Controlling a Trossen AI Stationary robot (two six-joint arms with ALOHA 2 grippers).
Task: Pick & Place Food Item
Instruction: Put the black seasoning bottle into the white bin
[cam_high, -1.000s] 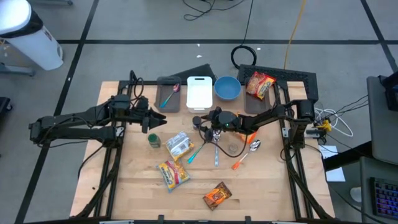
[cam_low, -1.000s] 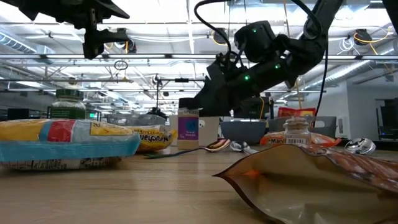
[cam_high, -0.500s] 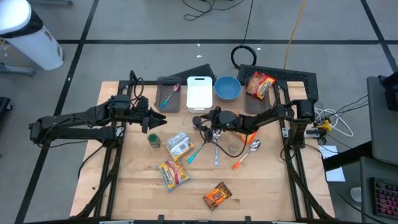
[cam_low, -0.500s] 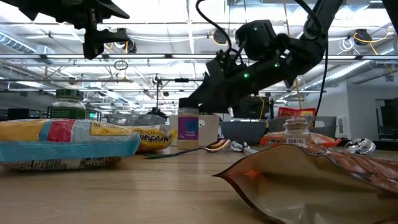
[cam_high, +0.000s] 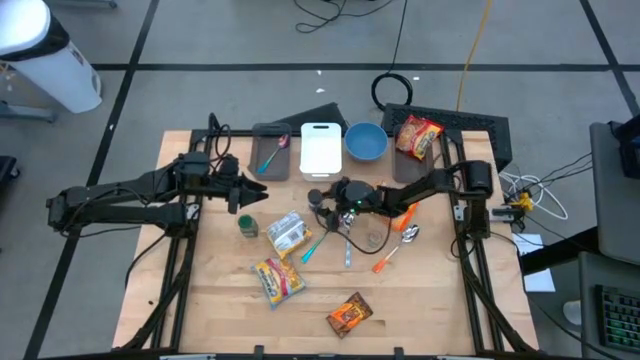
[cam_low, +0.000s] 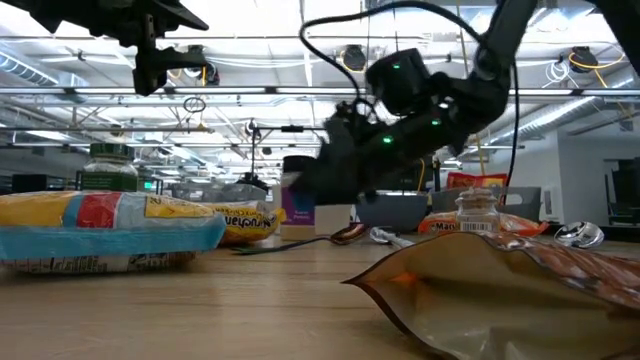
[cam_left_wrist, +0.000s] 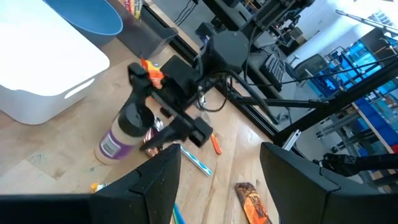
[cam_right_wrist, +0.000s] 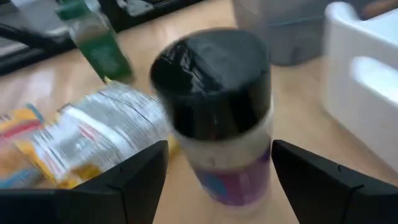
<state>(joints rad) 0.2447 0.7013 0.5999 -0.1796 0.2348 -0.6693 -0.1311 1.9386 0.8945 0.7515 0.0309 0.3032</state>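
Right gripper (cam_right_wrist: 214, 171) has its jaws spread wide, straddling a black-capped jar with a purple label (cam_right_wrist: 214, 118) near the middle of the high view, not pinching it as far as I can tell. Left gripper (cam_high: 243, 195) hangs center-left with jaws apart, empty, just above a green-lidded bottle (cam_high: 247, 226). Silver food pouch (cam_high: 287, 233) lies beside that bottle; bare wood shows lower right of the table (cam_high: 440, 290).
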